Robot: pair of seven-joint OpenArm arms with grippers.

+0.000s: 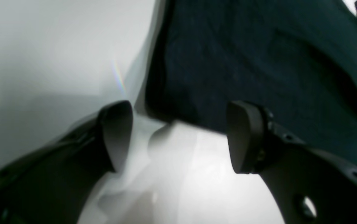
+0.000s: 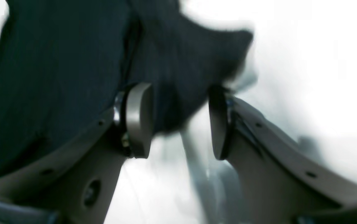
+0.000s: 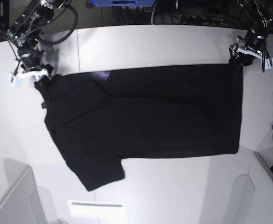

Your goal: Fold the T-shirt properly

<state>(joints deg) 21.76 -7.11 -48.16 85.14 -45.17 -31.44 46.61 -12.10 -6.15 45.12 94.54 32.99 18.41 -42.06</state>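
The T-shirt [image 3: 146, 112] lies on the desk [image 3: 174, 42] with one side folded in. The left pincer [image 1: 178, 137] is held open, empty, at its edge. The right pincer [image 2: 180, 121] is spread around a corner, not clamped.

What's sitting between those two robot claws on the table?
Only the black T-shirt, partly folded, its folded edge running from the right gripper to the left gripper; the base view shows it.
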